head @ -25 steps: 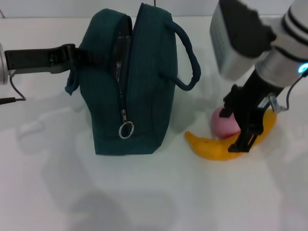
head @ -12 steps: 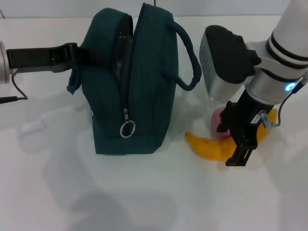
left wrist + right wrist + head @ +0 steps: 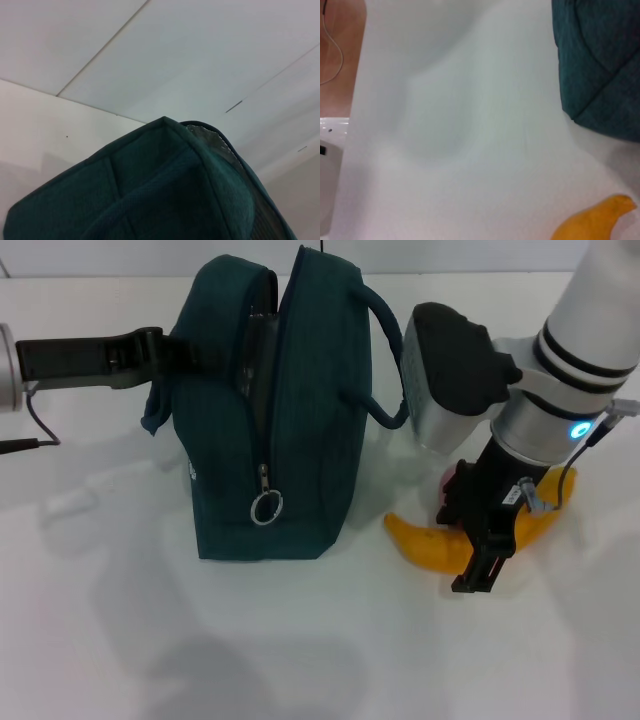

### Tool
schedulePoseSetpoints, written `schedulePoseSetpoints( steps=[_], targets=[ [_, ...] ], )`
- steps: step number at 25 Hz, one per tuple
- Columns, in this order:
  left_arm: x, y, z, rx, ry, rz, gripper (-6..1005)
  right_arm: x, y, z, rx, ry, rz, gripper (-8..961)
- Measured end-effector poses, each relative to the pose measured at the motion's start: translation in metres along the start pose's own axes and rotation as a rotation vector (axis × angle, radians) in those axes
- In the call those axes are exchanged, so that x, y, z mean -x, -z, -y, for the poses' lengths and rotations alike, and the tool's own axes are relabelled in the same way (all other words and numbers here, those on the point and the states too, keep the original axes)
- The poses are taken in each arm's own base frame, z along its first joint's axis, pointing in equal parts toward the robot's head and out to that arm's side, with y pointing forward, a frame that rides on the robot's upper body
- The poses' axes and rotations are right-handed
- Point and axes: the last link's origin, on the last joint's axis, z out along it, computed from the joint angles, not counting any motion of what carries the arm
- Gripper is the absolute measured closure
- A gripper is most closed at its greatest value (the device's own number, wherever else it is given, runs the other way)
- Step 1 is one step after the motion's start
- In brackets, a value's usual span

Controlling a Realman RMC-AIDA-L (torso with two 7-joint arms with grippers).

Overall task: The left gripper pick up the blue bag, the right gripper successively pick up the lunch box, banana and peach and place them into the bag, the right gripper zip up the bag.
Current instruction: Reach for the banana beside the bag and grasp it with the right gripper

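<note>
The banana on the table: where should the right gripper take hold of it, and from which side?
Probably across the banana's exposed middle, coming straight down. It lies flat on the table, curved around the peach, so a side approach there is blocked, and the tapered tip gives little to pinch. The right gripper is already low over it, beside the blue bag.

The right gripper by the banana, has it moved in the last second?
Yes. Against the still banana, the right gripper has slid along it toward the blue bag and nearer the table's front edge.
</note>
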Motion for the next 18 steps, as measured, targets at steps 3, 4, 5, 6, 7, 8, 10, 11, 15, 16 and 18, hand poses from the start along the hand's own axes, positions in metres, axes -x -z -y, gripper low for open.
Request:
schedulePoseSetpoints(
  steps=[3, 4, 5, 6, 7, 8, 10, 11, 15, 16, 18],
  targets=[
    [0.000, 0.000, 0.000, 0.000, 0.000, -0.001, 962, 0.000, -0.003, 0.000, -0.002, 0.006, -0.006, 90],
    [0.000, 0.000, 0.000, 0.000, 0.000, -0.001, 962, 0.000, -0.004, 0.000, -0.003, 0.007, -0.007, 92],
    [0.000, 0.000, 0.000, 0.000, 0.000, -0.001, 962, 0.000, -0.005, 0.000, -0.004, 0.007, -0.007, 94],
    [0.000, 0.000, 0.000, 0.000, 0.000, -0.001, 962, 0.000, -0.006, 0.000, -0.005, 0.006, -0.007, 95],
    [0.000, 0.000, 0.000, 0.000, 0.000, -0.001, 962, 0.000, -0.007, 0.000, -0.006, 0.003, -0.007, 97],
    [0.000, 0.000, 0.000, 0.000, 0.000, 0.000, 962, 0.000, -0.008, 0.001, -0.007, 0.000, -0.007, 99],
    [0.000, -0.001, 0.000, 0.001, 0.000, 0.002, 962, -0.002, -0.010, 0.001, -0.003, -0.009, -0.006, 102],
    [0.001, -0.001, -0.001, 0.002, -0.001, 0.004, 962, -0.002, -0.010, 0.001, -0.001, -0.012, -0.005, 104],
    [0.000, -0.002, -0.001, 0.003, -0.003, 0.005, 962, -0.002, -0.012, 0.001, -0.004, -0.012, -0.004, 111],
    [0.000, -0.002, -0.001, 0.003, -0.004, 0.005, 962, -0.002, -0.012, 0.002, -0.007, -0.012, -0.003, 113],
    [-0.001, -0.002, -0.001, 0.003, -0.005, 0.005, 962, -0.001, -0.012, 0.002, -0.008, -0.011, -0.004, 160]
  ],
)
